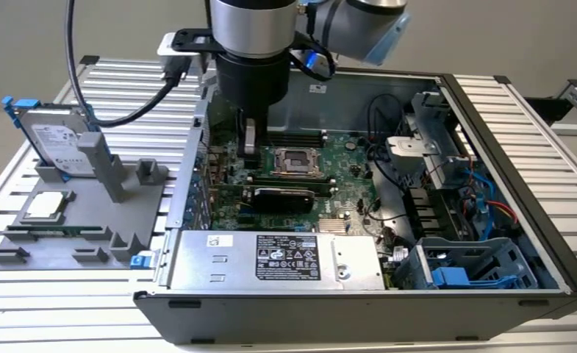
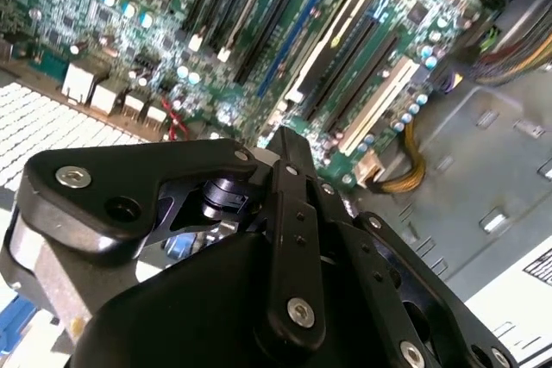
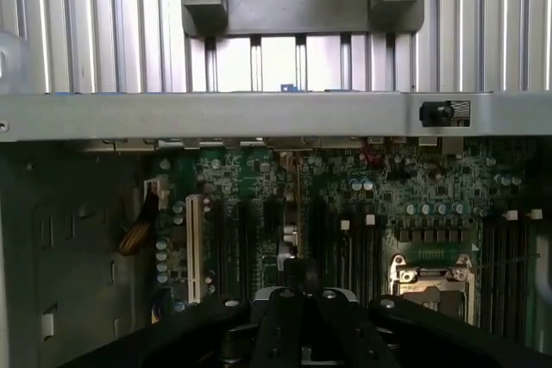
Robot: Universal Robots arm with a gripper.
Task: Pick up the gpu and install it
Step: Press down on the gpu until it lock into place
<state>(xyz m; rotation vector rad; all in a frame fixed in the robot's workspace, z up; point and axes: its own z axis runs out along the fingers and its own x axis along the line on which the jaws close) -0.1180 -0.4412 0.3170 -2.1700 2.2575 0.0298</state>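
Ribbed metal table (image 1: pixel 523 110), open computer case (image 1: pixel 523 220) on it. Near front: silver power supply (image 1: pixel 268 257). Behind it, card (image 1: pixel 283 197) with black shroud seated on green board (image 1: pixel 342 158). Gripper (image 1: pixel 250 151) just above-behind card, apart, fingers together, empty. Hard drive (image 1: pixel 58 143) in grey holder at exterior view's left.
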